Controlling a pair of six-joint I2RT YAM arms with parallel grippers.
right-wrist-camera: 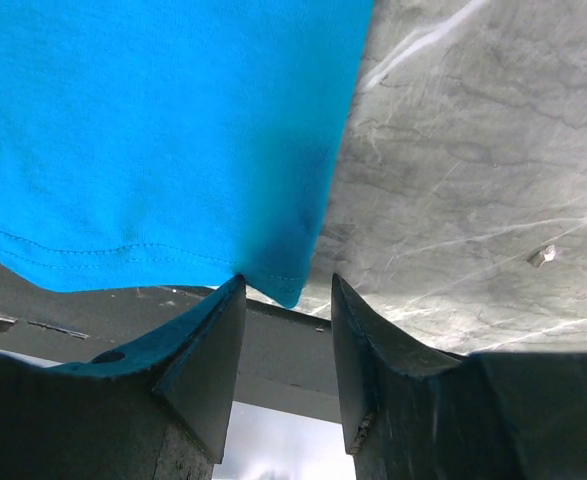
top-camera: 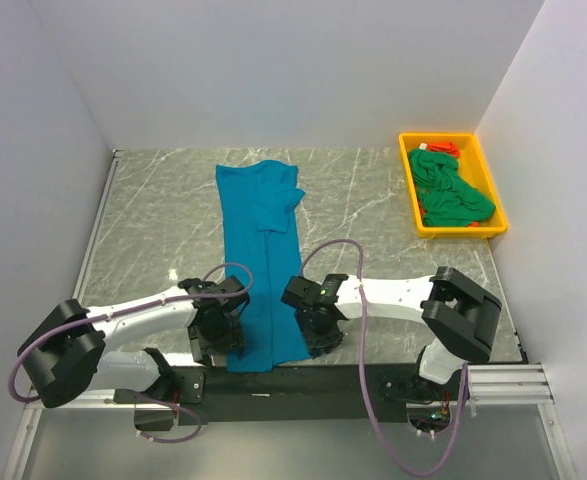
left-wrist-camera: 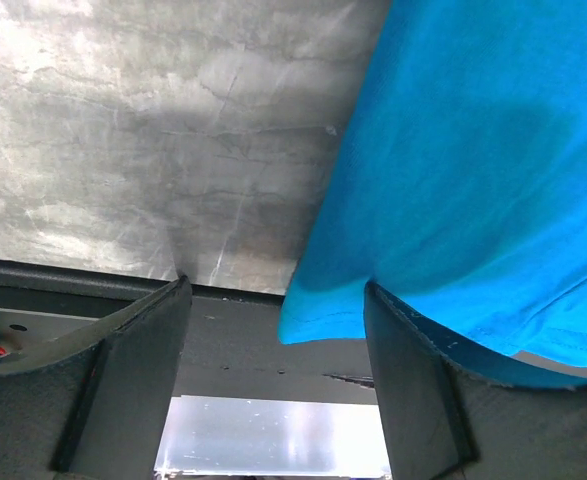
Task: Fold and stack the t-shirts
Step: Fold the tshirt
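Take the teal-blue t-shirt (top-camera: 260,260), folded into a long strip mid-way across the table (top-camera: 373,200) with its hem at the near edge, by both hem corners. Close left gripper (left-wrist-camera: 275,300) and right gripper (right-wrist-camera: 288,290), both standing apart there, squarely onto cloth; lift evenly, probably hem toward collar.

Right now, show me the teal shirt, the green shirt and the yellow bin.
teal shirt (top-camera: 258,270), top view, middle of the folded strip.
green shirt (top-camera: 451,195), top view, middle of the bunched cloth.
yellow bin (top-camera: 461,232), top view, near rim.
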